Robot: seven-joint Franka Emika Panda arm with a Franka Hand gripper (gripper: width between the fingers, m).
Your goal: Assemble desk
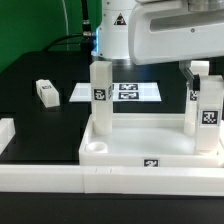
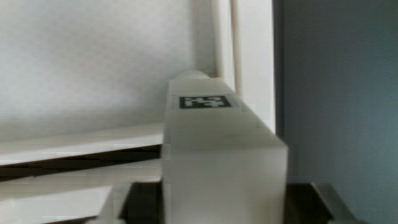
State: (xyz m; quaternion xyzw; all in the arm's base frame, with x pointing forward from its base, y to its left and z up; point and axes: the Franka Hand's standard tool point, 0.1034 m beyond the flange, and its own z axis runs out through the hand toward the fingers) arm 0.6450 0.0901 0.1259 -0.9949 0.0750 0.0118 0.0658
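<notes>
The desk panel (image 1: pixel 140 152), a white tray with a raised rim, lies at the front of the black table. One white tagged leg (image 1: pixel 101 96) stands upright in its corner at the exterior view's left. A second leg (image 1: pixel 207 112) stands upright at the panel's corner at the exterior view's right, with my gripper (image 1: pixel 200 72) shut on its top. In the wrist view the same leg (image 2: pixel 222 140) runs between my fingers, over the panel's inner corner (image 2: pixel 98 90). My gripper (image 2: pixel 228 203) grips it on both sides. A third leg (image 1: pixel 46 92) lies loose on the table at the exterior view's left.
The marker board (image 1: pixel 126 92) lies flat behind the panel. A long white rail (image 1: pixel 110 182) runs along the front, and another rail piece (image 1: pixel 5 135) sits at the exterior view's left. The arm's white body (image 1: pixel 150 35) hangs above the back.
</notes>
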